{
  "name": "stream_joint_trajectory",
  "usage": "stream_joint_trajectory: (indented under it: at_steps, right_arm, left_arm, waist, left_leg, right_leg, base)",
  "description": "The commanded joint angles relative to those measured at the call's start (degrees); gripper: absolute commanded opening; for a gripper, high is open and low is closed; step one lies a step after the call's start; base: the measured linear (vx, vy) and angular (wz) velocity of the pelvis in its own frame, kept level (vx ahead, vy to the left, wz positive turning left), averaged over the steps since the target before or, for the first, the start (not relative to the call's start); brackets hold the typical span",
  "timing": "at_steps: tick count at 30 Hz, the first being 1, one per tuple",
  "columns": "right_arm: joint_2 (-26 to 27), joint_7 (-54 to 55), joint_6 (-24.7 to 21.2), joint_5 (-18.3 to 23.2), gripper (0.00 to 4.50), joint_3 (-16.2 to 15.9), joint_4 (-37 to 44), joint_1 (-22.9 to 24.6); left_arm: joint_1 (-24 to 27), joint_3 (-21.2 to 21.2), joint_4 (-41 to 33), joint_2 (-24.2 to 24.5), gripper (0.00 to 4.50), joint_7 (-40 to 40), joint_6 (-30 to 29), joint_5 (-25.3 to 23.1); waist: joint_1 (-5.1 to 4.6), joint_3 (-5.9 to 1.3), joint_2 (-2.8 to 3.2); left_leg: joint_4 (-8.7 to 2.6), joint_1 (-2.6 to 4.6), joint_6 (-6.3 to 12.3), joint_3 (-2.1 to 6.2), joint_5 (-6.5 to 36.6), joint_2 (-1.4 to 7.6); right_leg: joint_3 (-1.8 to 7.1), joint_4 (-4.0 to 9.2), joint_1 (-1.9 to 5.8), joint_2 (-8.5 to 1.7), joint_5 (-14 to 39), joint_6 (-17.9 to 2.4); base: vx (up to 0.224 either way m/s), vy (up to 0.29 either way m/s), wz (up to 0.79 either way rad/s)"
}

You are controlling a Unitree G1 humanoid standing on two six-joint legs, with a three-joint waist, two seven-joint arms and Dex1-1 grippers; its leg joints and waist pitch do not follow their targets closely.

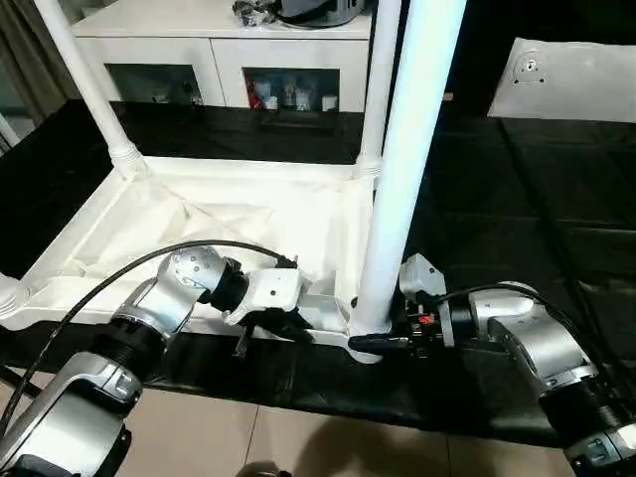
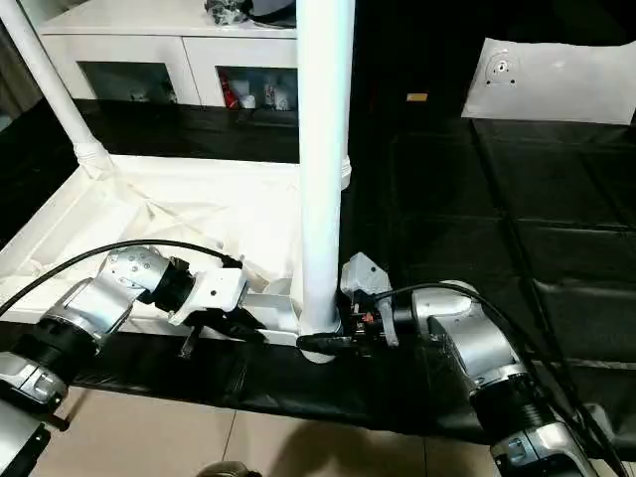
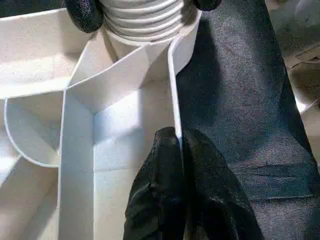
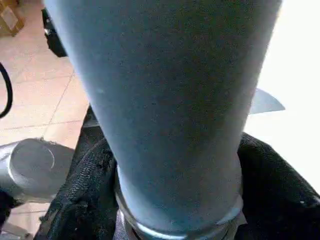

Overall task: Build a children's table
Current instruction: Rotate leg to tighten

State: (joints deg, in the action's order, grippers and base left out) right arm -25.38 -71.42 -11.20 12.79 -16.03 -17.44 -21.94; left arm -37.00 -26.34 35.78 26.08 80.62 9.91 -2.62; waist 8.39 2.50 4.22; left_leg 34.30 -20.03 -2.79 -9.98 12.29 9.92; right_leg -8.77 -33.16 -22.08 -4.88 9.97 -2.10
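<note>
Left hand (image 1: 260, 320) pinches the near rim wall of the children's table top (image 1: 238, 214) — in the left wrist view its two black fingers (image 3: 165, 195) are pressed together with the thin white wall between them. Right hand (image 1: 383, 343) sits at the base of the near leg (image 1: 402, 159), its black fingers on either side of the tube; in the right wrist view the leg (image 4: 170, 100) rises between the dark padded fingers (image 4: 80, 200), so the hand is closed around it.

That white plastic top lies upside down, ribbed underside up, on the black-covered tabletop (image 1: 537, 199). The gripped leg stands upright in the corner socket (image 3: 145, 22) at about 5 o'clock on the top, ribbed collar seated in the round socket. A second leg (image 1: 84, 79) stands at the 11 o'clock corner, leaning a little, and a third (image 1: 380, 84) at the 1 o'clock corner — partly hidden behind the near one.

At 12 o'clock beyond the tabletop stands a white cabinet with glass doors (image 1: 224, 70). A white panel (image 1: 566, 79) lies at 2 o'clock on the black cover. Tiled floor (image 1: 328, 447) shows at 6 o'clock
</note>
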Motion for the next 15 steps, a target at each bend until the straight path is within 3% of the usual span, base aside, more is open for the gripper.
stream_joint_trajectory:
  at_steps: [1,4,7,9,11,12,15]
  right_arm:
    - [1.3,0.6,-3.3,2.6,2.79,1.1,2.1,1.7]
    - [3.9,6.1,-4.2,2.8,2.79,2.5,4.3,4.2]
    - [5.9,10.9,-4.2,2.0,2.79,3.3,4.8,5.3]
    - [11.1,22.0,-4.5,-0.4,2.79,5.0,3.1,6.0]
    - [13.6,26.9,-5.0,-1.1,2.78,6.0,2.2,6.0]
    - [17.6,33.1,-6.9,-1.3,2.78,8.0,1.0,5.6]
    - [20.1,37.9,-7.3,-2.0,2.78,9.3,-0.7,4.6]
  left_arm:
    - [0.7,0.0,-0.9,-0.7,0.00,0.1,-2.5,0.1]
    - [2.3,2.0,-2.8,-1.5,0.00,-4.5,-6.6,0.7]
    - [3.1,3.2,-3.8,-2.3,0.00,-8.0,-9.6,0.7]
    - [5.1,5.8,-7.1,-5.2,0.00,-14.4,-15.2,2.0]
    - [5.8,6.7,-8.8,-6.9,0.00,-17.6,-18.0,2.2]
    - [6.4,8.0,-10.9,-9.9,0.00,-23.1,-22.2,1.6]
    - [6.2,9.4,-11.7,-13.1,0.00,-28.1,-26.0,1.7]
  waist:
    - [-0.39,-3.83,-0.18]
    - [-0.51,-3.75,-0.26]
    - [-1.13,-3.16,-0.24]
    - [-1.50,-3.03,-0.03]
    - [-2.60,-2.96,-0.27]
    - [-3.74,-2.91,0.05]
    - [-4.92,-3.04,-0.09]
  left_leg:
    - [-4.00,0.09,3.47,1.58,8.2,4.47]
    - [-4.18,0.04,2.98,1.66,8.9,4.59]
    - [-4.41,0.42,1.86,1.52,12.6,3.97]
    - [-4.41,0.48,1.34,1.60,13.2,3.77]
    - [-4.68,0.66,0.01,1.94,15.2,3.86]
    - [-4.85,0.46,-0.25,2.22,16.8,3.91]
    - [-4.74,0.34,0.37,2.28,17.2,3.61]
  right_leg:
    - [4.51,3.75,2.92,-5.53,15.3,-7.6]
    - [4.55,3.76,2.91,-5.54,15.1,-7.8]
    - [4.18,5.12,2.72,-5.59,23.5,-5.7]
    - [4.05,5.57,2.60,-5.60,27.1,-4.3]
    - [3.72,5.81,2.62,-5.57,29.0,-3.5]
    - [3.57,5.88,2.65,-5.37,28.7,-3.2]
    - [3.66,5.90,2.68,-5.45,27.3,-3.6]
  base:
    - [0.000,0.000,0.00]
    - [0.000,0.000,0.00]
    - [0.000,0.000,0.00]
    - [0.000,0.000,0.00]
    - [0.000,0.000,0.00]
    - [0.000,0.000,0.00]
    - [0.000,0.000,0.00]
